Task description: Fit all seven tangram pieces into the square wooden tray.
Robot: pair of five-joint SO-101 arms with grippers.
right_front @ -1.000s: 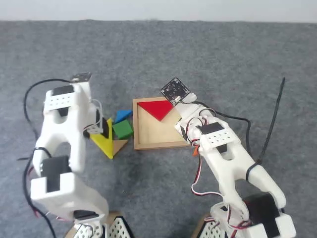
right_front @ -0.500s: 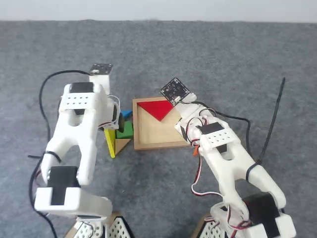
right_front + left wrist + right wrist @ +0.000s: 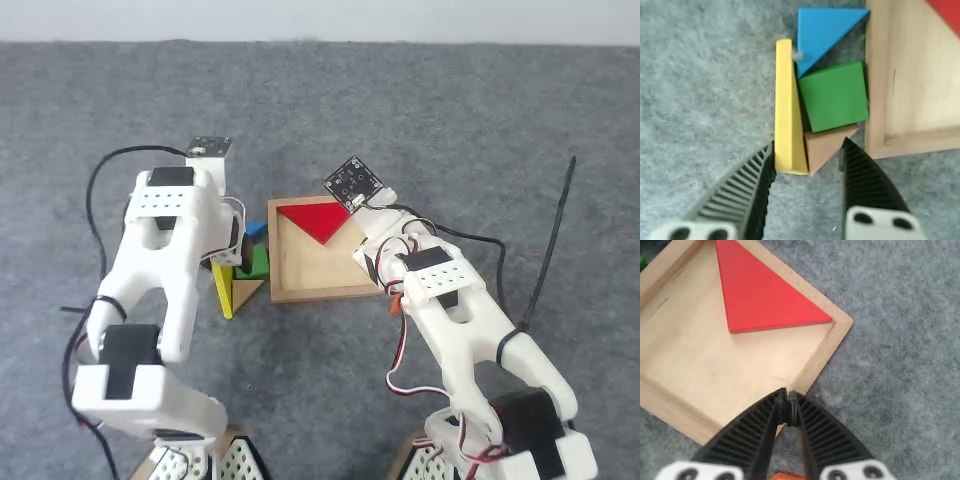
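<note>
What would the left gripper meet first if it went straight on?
Likely the yellow piece and the tan triangle, both framed by the open left gripper; depth is unclear.

Grey felt-like table cover (image 3: 450, 110) beneath a pale wall strip (image 3: 320, 20)

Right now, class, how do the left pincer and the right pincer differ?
The left pincer is open; the right pincer is shut. The left pincer hangs over the yellow piece and brown piece outside the wooden tray; the right pincer sits at that tray's rim. Both are empty.
</note>
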